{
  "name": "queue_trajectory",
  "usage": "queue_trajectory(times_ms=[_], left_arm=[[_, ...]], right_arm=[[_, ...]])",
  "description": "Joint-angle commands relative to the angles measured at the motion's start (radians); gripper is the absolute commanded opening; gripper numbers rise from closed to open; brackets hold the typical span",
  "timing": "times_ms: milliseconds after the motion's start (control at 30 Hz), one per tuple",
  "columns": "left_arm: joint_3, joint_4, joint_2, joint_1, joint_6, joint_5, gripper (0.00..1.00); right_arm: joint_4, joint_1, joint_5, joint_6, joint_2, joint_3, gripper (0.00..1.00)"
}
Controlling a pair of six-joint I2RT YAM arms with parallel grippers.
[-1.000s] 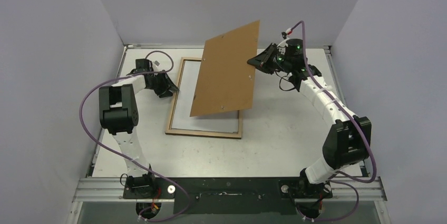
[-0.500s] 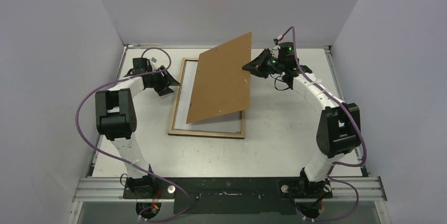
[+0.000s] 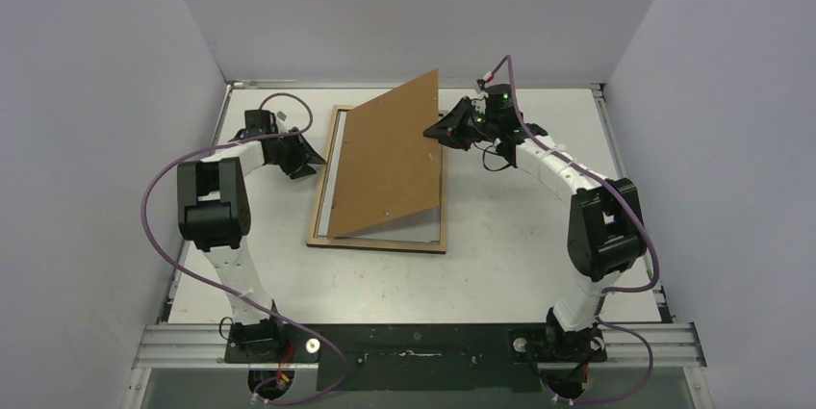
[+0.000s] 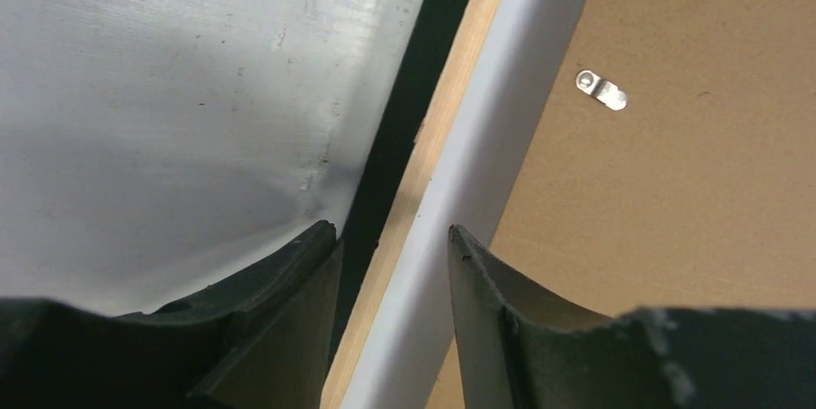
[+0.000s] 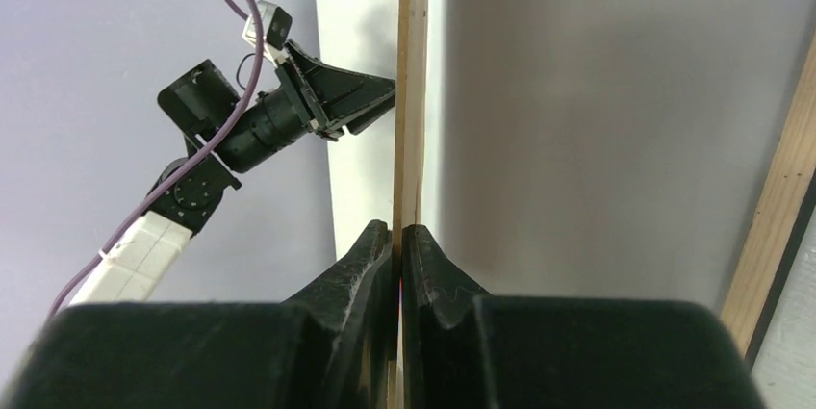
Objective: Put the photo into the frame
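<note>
The frame (image 3: 375,241) lies on the table with its light wood back up. Inside it lies a white sheet (image 3: 409,228) that looks like the photo face down; no picture side shows. The brown backing board (image 3: 385,164) slants over the frame, low edge inside the left part, far right edge raised. My right gripper (image 3: 433,130) is shut on that raised edge (image 5: 412,91). My left gripper (image 3: 316,157) is open at the frame's left side. Its fingers straddle the wood rim (image 4: 452,91) and the white strip (image 4: 510,111) beside it.
A small metal tab (image 4: 601,89) sits on the board's face. The white table (image 3: 520,236) is boxed in by grey walls on three sides, with a metal rail (image 3: 414,337) and both arm bases at the near edge. The left arm (image 5: 279,106) shows in the right wrist view.
My right gripper has carried the board's raised edge left and down, so the board now slants lower over the frame. The left gripper has stayed at the frame's left rim.
</note>
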Motion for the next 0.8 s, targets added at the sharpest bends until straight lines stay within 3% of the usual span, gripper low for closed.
queue_trajectory(times_ms=[0,767], left_arm=[[0.035,0.01,0.011,0.005,0.027,-0.01,0.4],[0.041,-0.018,0.043,0.003,0.059,-0.007,0.29]], right_arm=[[0.117,0.012,0.014,0.021,0.003,0.019,0.0],[0.214,0.056,0.033,0.021,0.083,-0.015,0.0]])
